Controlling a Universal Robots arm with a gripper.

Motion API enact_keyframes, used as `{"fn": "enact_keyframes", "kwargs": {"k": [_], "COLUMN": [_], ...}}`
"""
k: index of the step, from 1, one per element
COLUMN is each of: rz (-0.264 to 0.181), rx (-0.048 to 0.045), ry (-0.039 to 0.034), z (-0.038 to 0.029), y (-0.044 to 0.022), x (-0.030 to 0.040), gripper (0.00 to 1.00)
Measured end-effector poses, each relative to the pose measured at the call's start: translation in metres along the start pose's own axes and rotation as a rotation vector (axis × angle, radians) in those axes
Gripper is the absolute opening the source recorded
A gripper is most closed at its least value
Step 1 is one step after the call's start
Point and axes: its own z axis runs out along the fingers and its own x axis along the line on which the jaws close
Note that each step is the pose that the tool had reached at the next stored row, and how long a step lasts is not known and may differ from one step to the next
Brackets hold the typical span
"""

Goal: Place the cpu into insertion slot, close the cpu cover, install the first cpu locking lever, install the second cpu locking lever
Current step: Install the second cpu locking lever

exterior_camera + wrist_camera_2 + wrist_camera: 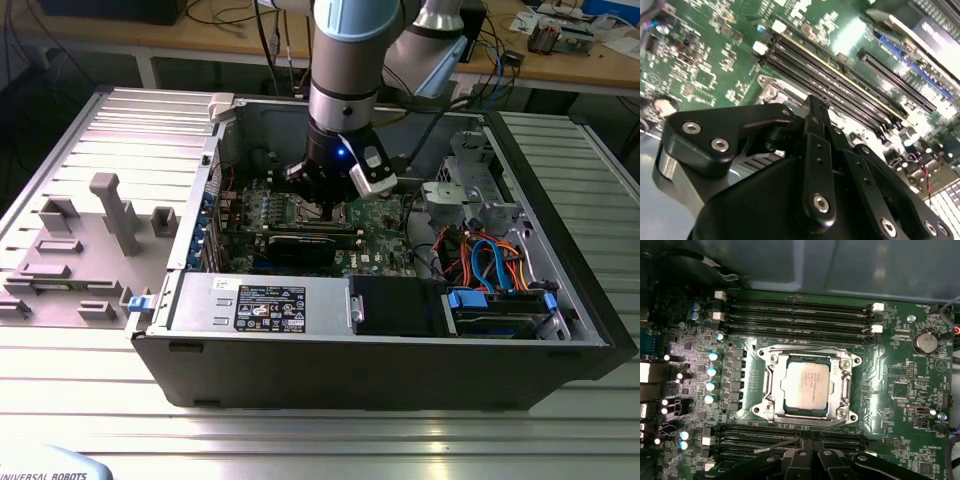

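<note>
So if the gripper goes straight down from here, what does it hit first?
Probably the memory slots beside the cpu cover, or a thin lever there. The gripper hangs just off the socket's edge; depth is unclear.

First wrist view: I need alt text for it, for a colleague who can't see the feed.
The cpu sits in the insertion slot of the green motherboard, with the shiny cpu cover framing it. Long black memory slots run along two opposite sides of the socket, and the black gripper is at the picture's edge.
</note>
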Motion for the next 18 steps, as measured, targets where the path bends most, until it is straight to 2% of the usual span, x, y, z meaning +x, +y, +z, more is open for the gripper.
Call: {"fn": "enact_keyframes", "kwargs": {"k": [2,4,8,10,12,14,15,17,18], "rz": [0.0,0.0,0.0,0.0,0.0,-0.001,-0.001,-0.001,-0.001], "rx": [-0.0072,-0.0187,-0.0551,-0.0689,-0.0809,-0.1001,-0.1129,-0.1274,-0.1317], "ry": [0.002,0.0021,0.0016,0.0015,0.0021,0.0033,0.0046,0.0053,0.0053], "z": [0.0002,0.0007,0.0007,0.0009,0.0009,0.001,0.001,0.0015,0.002], "y": [0.0003,0.0,-0.0072,-0.0127,-0.0151,-0.0189,-0.0216,-0.0258,-0.027], "x": [0.0045,0.0095,0.0116,0.0128,0.0146,0.0174,0.0189,0.0218,0.023], "gripper": [0.11,0.11,0.11,0.11,0.11,0.11,0.11,0.11,0.11]}}
